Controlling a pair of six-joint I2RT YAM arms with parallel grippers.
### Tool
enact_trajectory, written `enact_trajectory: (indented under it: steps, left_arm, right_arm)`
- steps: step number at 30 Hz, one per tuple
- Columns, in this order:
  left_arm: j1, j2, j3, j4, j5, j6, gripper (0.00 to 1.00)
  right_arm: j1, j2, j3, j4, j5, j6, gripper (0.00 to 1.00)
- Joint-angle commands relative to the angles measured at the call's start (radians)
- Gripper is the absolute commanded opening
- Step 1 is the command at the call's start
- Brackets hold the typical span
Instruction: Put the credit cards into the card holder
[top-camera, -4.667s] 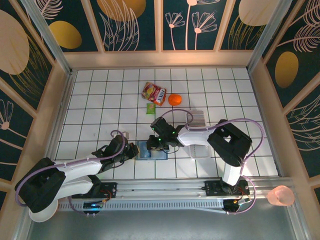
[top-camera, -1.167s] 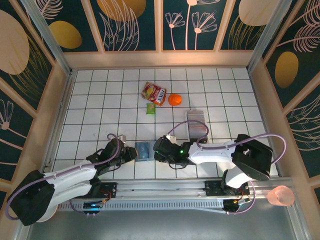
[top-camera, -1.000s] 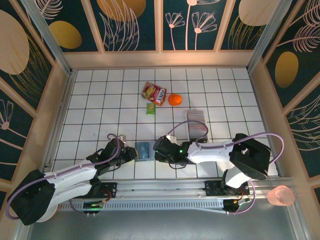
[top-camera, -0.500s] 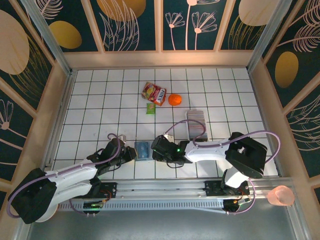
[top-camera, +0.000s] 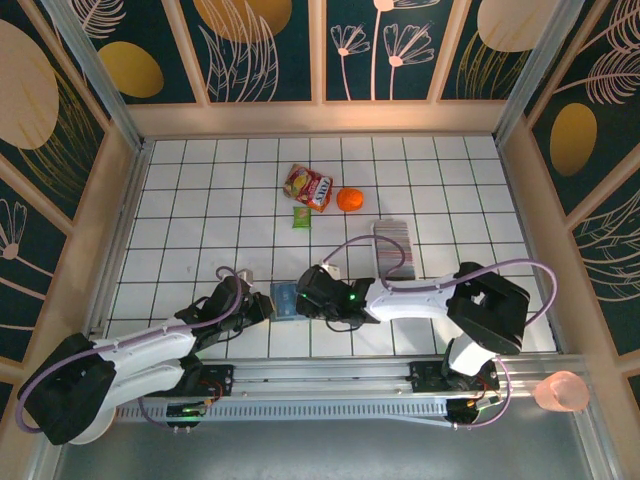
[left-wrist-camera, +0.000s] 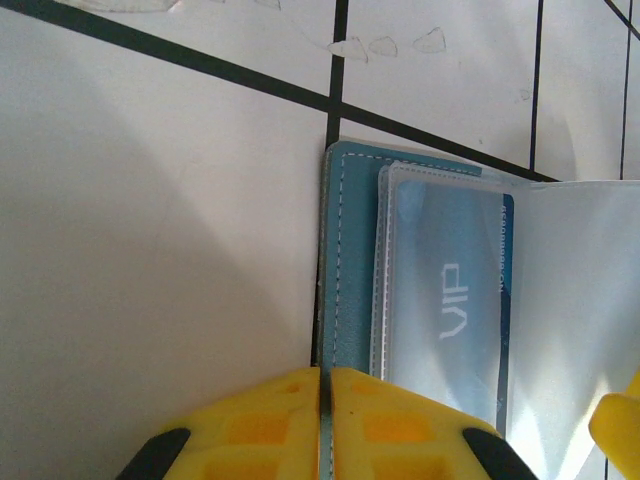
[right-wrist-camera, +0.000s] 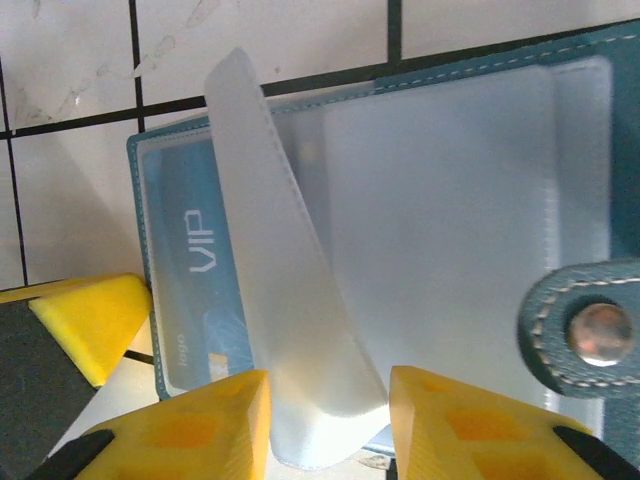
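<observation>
The teal-blue square folding wallet (top-camera: 286, 300) lies open on the white-tiled bench (top-camera: 200, 220)! The left pincer (left-wrist-camera: 325, 378) is clamped tight on the wallet's cover edge. The right pincer (right-wrist-camera: 325, 390), jaws partly apart, straddles a clear plastic sleeve leaf (right-wrist-camera: 290, 300) that stands curled up off the wallet's middle. A blue rectangular VIP card (left-wrist-camera: 450, 300) sits tucked inside the wallet's left-hand sleeve. A long clear plastic tray (top-camera: 395, 250) lies beyond the wallet, to its right.

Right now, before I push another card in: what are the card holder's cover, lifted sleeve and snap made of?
The card holder: cover likely leather or faux leather, matte teal, pale stitching along its edge. Its clear sleeve: thin flexible plastic, frosted; it curls upward. The snap: apparently metal, shiny silver dome.
</observation>
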Motion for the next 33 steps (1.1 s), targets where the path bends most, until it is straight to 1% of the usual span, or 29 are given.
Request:
enact_trajectory:
  steps: [1,8,16,18,20,23,25,28,29,32,33]
  left_arm:
    - [-0.009,0.02,-0.013,0.047,0.089,-0.006,0.1]
    - [-0.01,0.02,-0.017,0.051,0.087,-0.009,0.09]
    - [-0.01,0.006,-0.019,0.035,0.074,-0.014,0.07]
    - [-0.01,-0.011,-0.018,0.016,0.056,-0.015,0.08]
    - [-0.01,-0.042,-0.015,-0.018,0.021,-0.02,0.08]
    - [-0.01,-0.1,-0.011,-0.072,-0.042,-0.029,0.09]
    - [-0.01,-0.15,-0.007,-0.108,-0.074,-0.032,0.1]
    - [-0.01,-0.22,0.003,-0.155,-0.107,-0.026,0.11]
    - [-0.009,-0.236,0.005,-0.162,-0.116,-0.024,0.11]
    - [-0.009,-0.27,0.011,-0.171,-0.139,-0.024,0.14]
    - [-0.009,-0.273,0.014,-0.172,-0.142,-0.023,0.15]
  right_arm:
    - [-0.005,0.023,0.034,0.026,-0.01,-0.017,0.36]
    - [-0.003,0.034,0.042,0.144,-0.067,-0.014,0.36]
    - [-0.003,0.084,0.076,0.188,-0.09,-0.021,0.35]
    - [-0.005,0.095,0.079,0.192,-0.09,-0.021,0.35]
    - [-0.007,0.096,0.083,0.197,-0.119,-0.023,0.35]
    - [-0.008,0.063,0.088,0.226,-0.117,-0.067,0.34]
    - [-0.011,0.022,0.119,0.19,-0.099,-0.161,0.34]
    - [-0.024,-0.063,0.174,0.089,0.018,-0.334,0.3]
    - [-0.035,-0.105,0.176,0.087,0.035,-0.401,0.29]
    - [-0.1,-0.262,0.156,0.141,0.004,-0.698,0.29]
    - [-0.124,-0.326,0.155,0.143,-0.018,-0.822,0.31]
